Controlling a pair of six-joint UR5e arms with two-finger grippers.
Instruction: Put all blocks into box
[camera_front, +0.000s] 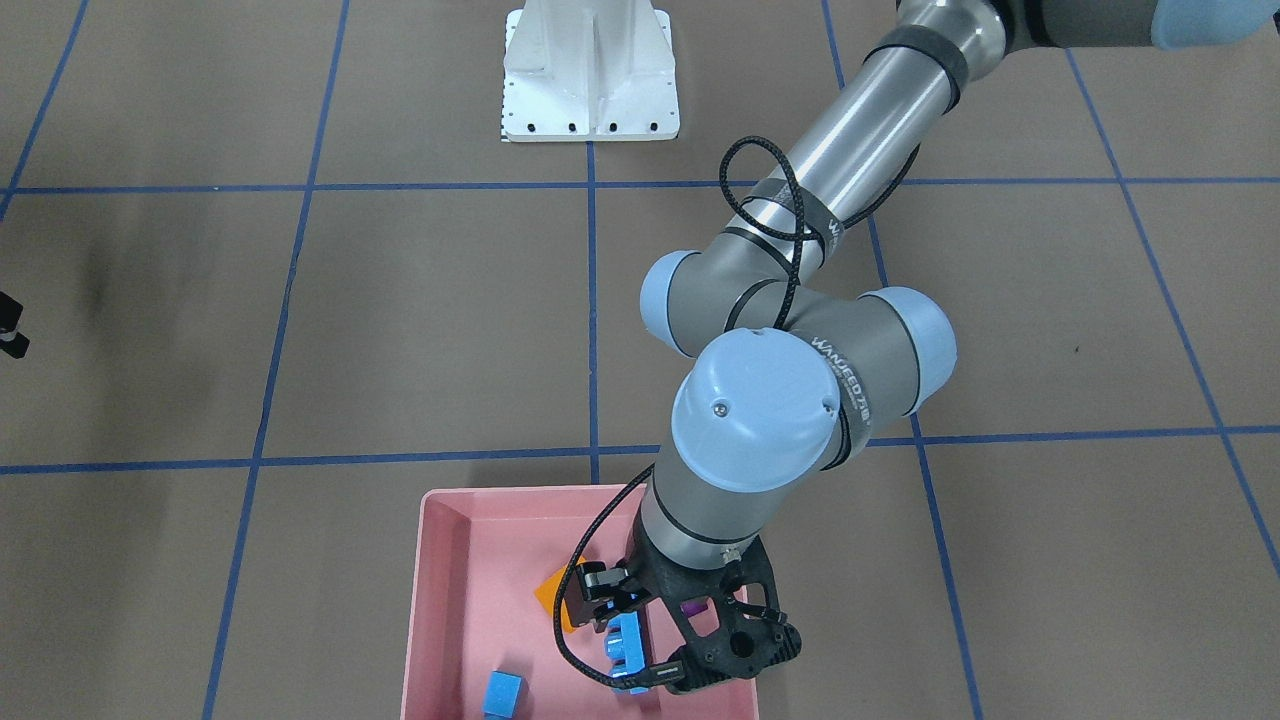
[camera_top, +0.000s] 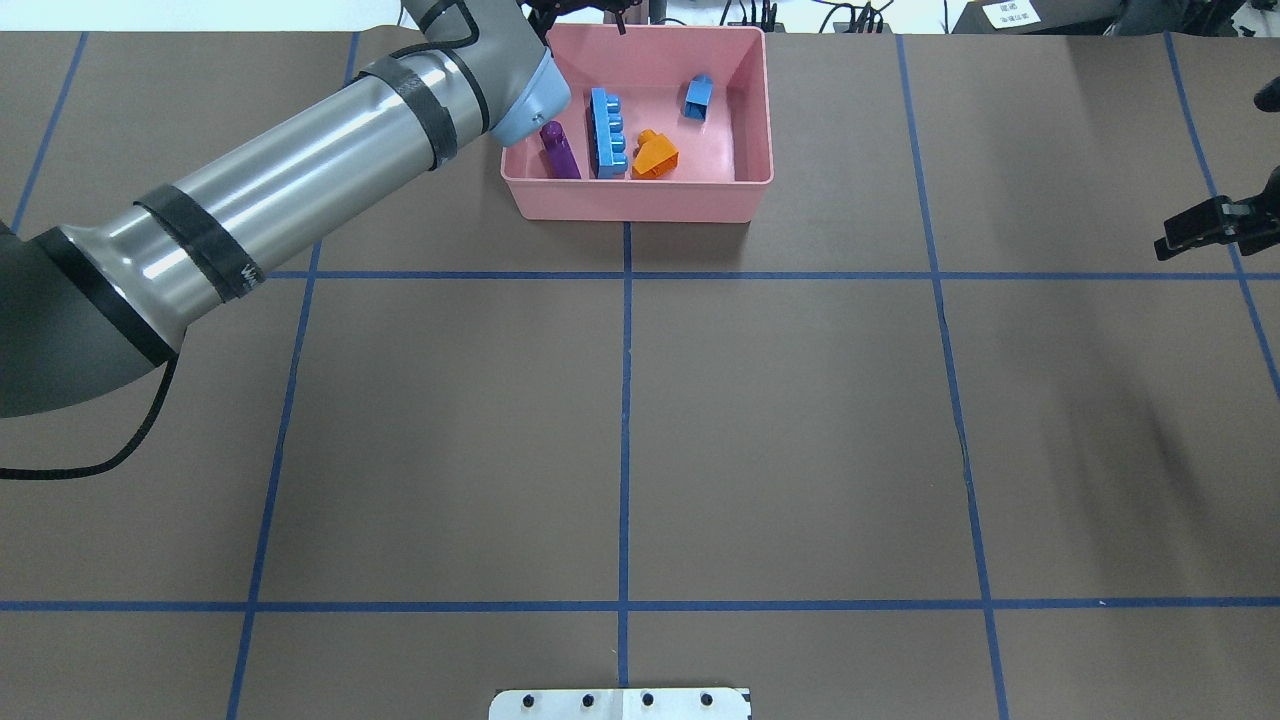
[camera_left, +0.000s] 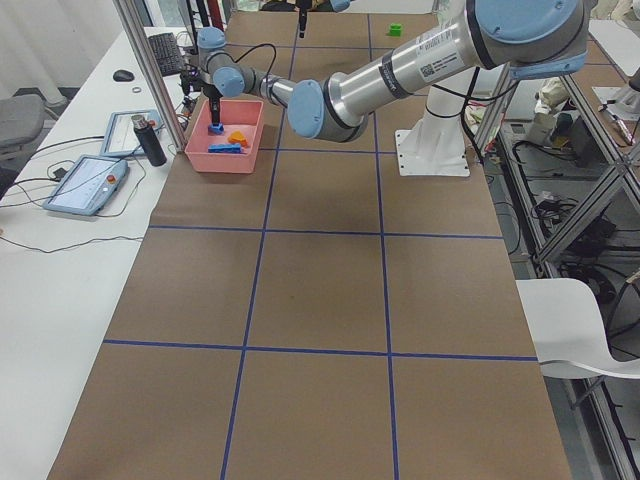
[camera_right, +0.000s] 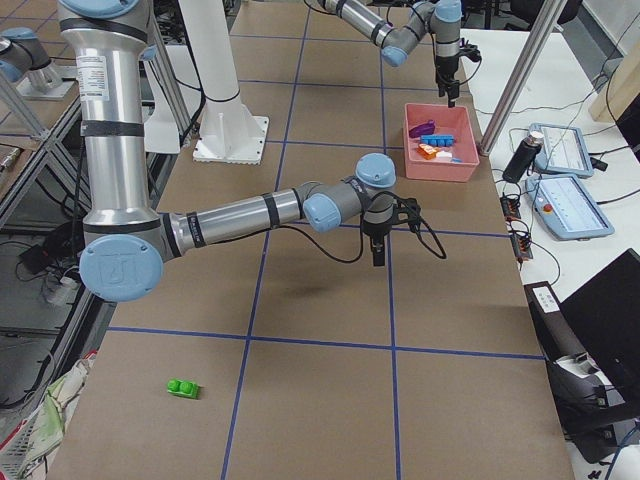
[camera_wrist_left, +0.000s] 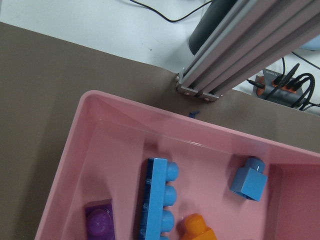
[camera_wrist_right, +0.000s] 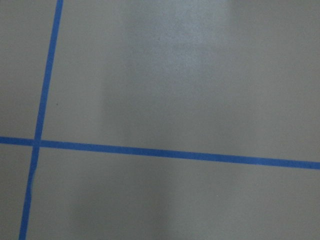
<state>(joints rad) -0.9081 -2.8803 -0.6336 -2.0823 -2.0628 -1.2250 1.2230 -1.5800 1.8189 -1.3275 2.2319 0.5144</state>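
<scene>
Four blocks lie in the box (camera_top: 640, 200): one purple (camera_top: 560, 150), one long blue (camera_top: 607, 133), one orange (camera_top: 655, 155) and one small blue (camera_top: 698, 98). The first three sit side by side, and the small blue one lies apart, nearer a far corner. A fifth block, the green one (camera_right: 183, 387), sits out on the table (camera_top: 800, 450), well apart from the box, toward the robot's right end.

You'll see the left arm (camera_top: 300, 170) stretched to the far edge, wrist turned down. The left gripper (camera_front: 625, 632) hangs above the box, jaws spread wide, gripping nothing. The right arm (camera_right: 250, 212) reaches low over the table. The right gripper (camera_top: 1175, 240) points straight down above bare paper, and you cannot tell how its jaws stand.
</scene>
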